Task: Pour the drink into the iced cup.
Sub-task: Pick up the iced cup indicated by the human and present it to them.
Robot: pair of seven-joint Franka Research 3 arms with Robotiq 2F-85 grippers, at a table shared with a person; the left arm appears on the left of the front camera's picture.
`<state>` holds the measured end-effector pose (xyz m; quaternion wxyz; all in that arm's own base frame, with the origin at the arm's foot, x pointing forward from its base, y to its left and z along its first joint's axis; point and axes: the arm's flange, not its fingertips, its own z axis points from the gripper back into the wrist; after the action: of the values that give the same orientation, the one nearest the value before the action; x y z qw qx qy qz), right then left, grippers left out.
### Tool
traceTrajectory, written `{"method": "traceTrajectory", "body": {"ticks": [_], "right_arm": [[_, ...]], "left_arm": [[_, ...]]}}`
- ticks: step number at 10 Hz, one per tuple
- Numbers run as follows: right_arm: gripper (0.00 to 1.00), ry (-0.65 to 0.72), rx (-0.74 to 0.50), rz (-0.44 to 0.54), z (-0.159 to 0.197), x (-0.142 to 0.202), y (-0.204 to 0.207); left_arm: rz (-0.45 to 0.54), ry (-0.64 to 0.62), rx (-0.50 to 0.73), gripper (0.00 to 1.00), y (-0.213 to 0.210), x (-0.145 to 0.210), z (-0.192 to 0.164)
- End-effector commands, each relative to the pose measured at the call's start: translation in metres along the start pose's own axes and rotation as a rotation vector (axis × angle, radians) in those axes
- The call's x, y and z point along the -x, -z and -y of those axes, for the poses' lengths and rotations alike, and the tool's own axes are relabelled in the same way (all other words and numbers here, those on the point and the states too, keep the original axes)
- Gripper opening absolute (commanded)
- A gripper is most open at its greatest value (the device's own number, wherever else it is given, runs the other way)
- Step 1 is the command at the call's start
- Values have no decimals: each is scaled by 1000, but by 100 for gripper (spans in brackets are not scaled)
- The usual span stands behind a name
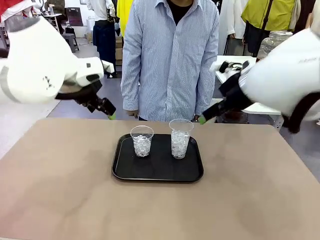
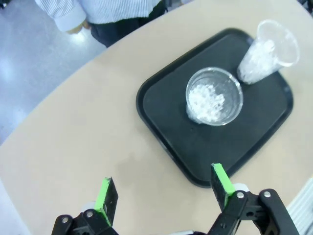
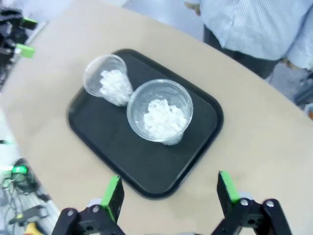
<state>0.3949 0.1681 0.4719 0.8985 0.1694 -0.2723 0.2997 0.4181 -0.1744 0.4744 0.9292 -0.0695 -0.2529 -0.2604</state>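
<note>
- On our tray (image 1: 157, 172), the short cup (image 1: 142, 141) and tall cup (image 1: 180, 138) stand apart, upright, ice only: nothing poured yet.
- Left gripper (image 2: 161, 177) and right gripper (image 3: 169, 180) hover above, fingers wide, empty.
- The person (image 1: 170, 60) stands beyond; we judge the whole pour lies ahead.

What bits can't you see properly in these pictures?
- Front view: the right arm hides the lower part of the glass jar.
- Front view: the right tool blocks the end of the person's sleeve.
- Left wrist view: the top edge cuts off the person's shirt.
</note>
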Motion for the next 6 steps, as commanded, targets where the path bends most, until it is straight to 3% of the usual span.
{"method": "traceTrajectory", "body": {"ticks": [1,4,6], "right_arm": [[100,65,-111,-4,30,-7,-12],[100,313,-275,2,69,-9,-14],[100,404,-395,6,94,-2,-4]], "left_arm": [[-16,-119,116,100,-7,-5,-20],[8,-320,326,100,2,7,-44],[34,-395,418,100,10,12,-59]]}}
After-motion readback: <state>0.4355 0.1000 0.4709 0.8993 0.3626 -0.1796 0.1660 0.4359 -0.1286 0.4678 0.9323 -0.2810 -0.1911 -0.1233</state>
